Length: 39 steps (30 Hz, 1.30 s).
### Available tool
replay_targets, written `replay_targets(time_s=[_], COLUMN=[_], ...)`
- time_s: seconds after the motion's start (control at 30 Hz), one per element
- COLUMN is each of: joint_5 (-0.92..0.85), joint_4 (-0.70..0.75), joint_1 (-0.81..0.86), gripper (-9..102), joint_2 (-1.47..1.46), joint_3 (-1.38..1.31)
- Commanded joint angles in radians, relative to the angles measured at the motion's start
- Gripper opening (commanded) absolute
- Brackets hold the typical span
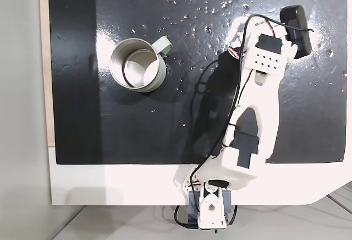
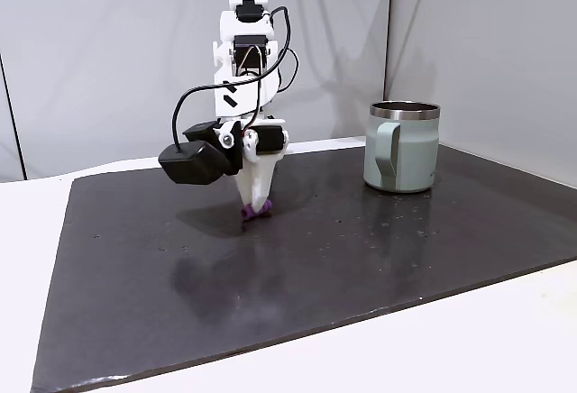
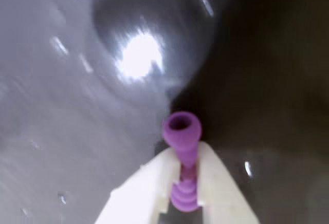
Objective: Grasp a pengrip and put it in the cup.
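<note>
My end effector (image 3: 182, 170) is closed around the pengrip (image 3: 182, 131), low on the worktop (image 2: 361, 258); lifting and carrying to the cup (image 2: 402, 146) remain.

The purple ribbed pengrip (image 3: 183, 154) lies on the black mat, well apart from the upright grey-white cup (image 2: 401, 147).

Cup (image 1: 138, 64): on the mat (image 1: 77, 113), left of its centre in the top-down fixed view; handle toward the right, slightly to the far side. Arm base: at the mat's near edge, right of centre. Gripper (image 2: 256, 205): down at the mat, well apart from the cup, toward the far-right corner. Pengrip (image 3: 183, 154): between the fingers (image 3: 149, 188), one end projecting past the tips.
</note>
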Motion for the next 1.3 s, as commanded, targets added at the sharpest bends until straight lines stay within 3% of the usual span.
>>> replay_targets(time_s=[0.0, 0.17, 0.43, 0.83, 1.27], joint_5=[0.041, 0.11, 0.25, 0.459, 0.489], joint_4=[0.075, 0.229, 0.518, 0.652, 0.729], joint_1=[-0.048, -0.149, -0.397, -0.735, -0.785], gripper=[0, 0, 0, 0, 3], joint_2=[0.166, 0.4, 0.522, 0.374, 0.213], joint_3=[-0.002, -0.041, -0.353, -0.598, -0.799])
